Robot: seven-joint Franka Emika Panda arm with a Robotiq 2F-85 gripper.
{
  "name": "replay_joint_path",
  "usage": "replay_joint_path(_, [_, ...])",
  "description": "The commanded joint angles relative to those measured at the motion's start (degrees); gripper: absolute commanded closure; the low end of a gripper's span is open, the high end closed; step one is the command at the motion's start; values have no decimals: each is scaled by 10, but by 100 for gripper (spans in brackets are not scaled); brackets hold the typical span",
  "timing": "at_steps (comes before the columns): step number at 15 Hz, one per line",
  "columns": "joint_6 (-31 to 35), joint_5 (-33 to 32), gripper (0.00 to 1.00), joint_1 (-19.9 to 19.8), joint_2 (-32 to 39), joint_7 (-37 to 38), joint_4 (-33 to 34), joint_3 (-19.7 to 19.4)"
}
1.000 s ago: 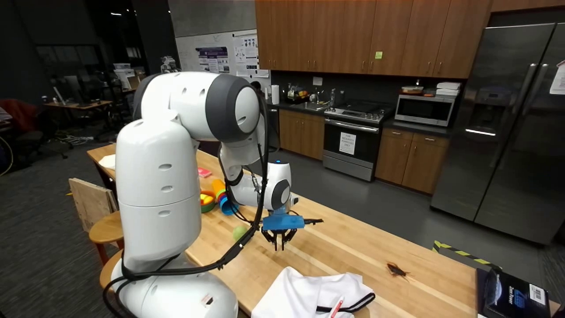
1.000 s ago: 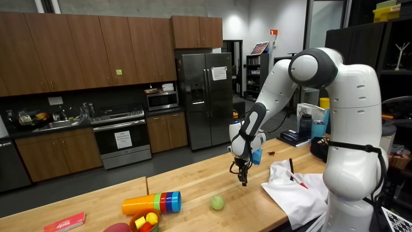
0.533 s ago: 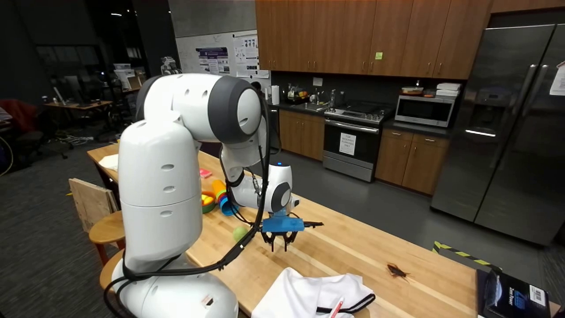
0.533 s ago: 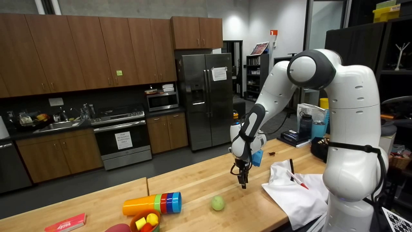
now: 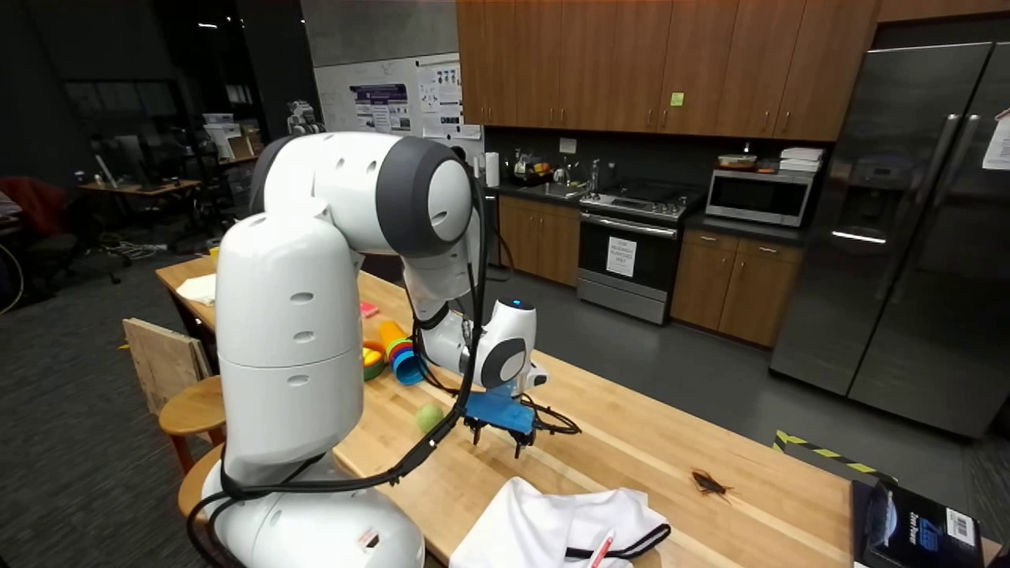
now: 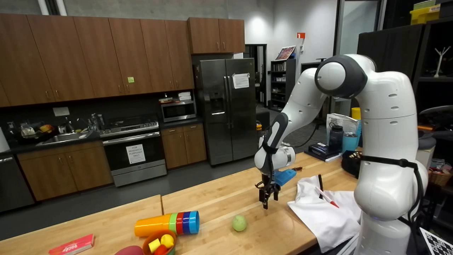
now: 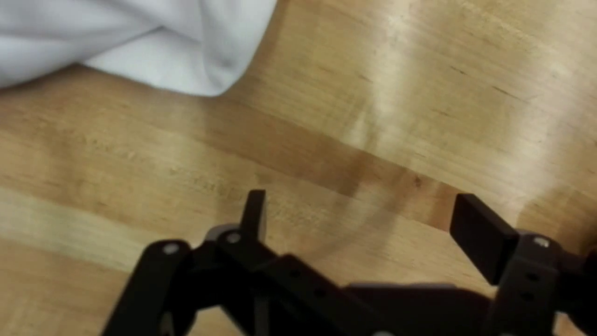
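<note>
Green ball (image 6: 239, 223) and white cloth (image 6: 318, 216) lay apart on the wooden table (image 6: 212, 198)

You had the ball resting on the table's top, round and pale green, somewhat in from the edge over which the cloth hung. You could see the cloth in loose folds, partly on the table and partly draped past its edge, a black band (image 6: 320, 183) along one side. In the wrist view, you saw its folded corner.
</note>
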Motion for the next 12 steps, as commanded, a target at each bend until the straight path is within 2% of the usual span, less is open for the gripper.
replay_joint_path(1, [-36,20,0,3,-15,89,-6,-11])
replay_joint_path(2, [-69,45,0,-4,-16,68,0,0])
replay_joint_path(3, [-107,104,0,-24,-13,-26,13,24])
replay_joint_path(4, [-59,48,0,1,-1,39,4,0])
replay_joint_path(6, [-89,89,0,-6,-1,-5,12,10])
replay_joint_path(9, [-94,94,0,-7,-1,-11,15,13])
replay_joint_path(10, [-98,114,0,-10,-2,-20,15,18])
replay_joint_path(12, [-85,134,0,-3,0,29,13,17])
